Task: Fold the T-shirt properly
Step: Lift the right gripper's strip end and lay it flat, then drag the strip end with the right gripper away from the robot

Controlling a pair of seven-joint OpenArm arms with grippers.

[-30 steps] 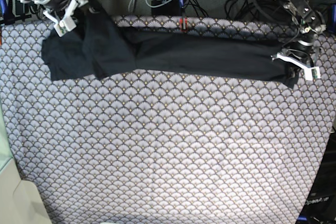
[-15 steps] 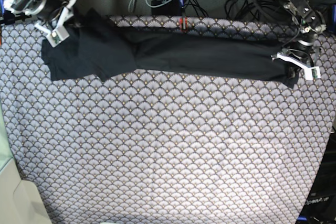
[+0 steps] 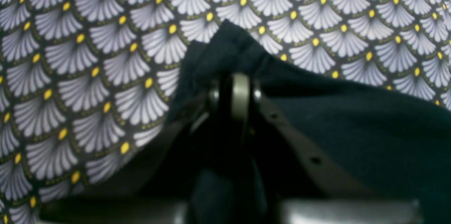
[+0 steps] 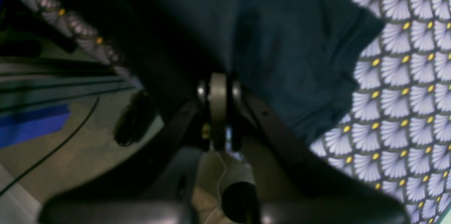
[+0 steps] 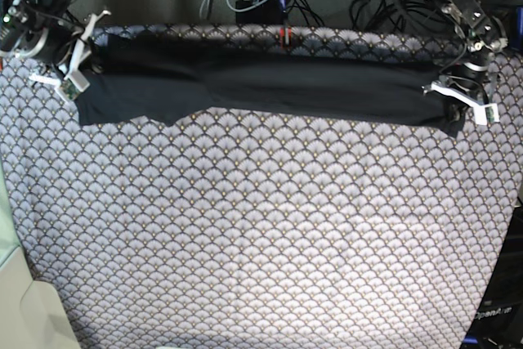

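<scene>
Left hand [image 5: 459,102] clamped on T-shirt [image 5: 270,81] end, frame right; right hand [image 5: 75,59] closed at opposite end, upper left, grip unclear. Shirt stretched as long narrow band along surface [image 5: 261,234] top edge. Lengthwise fold apparently done; crosswise folds remain.

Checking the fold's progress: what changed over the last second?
The right claw swung outward to the T-shirt's end at the far table corner and closed on it, pulling the bunched, folded-over end flat along the patterned cloth's far edge. The left claw stayed clamped on the other end.
</scene>
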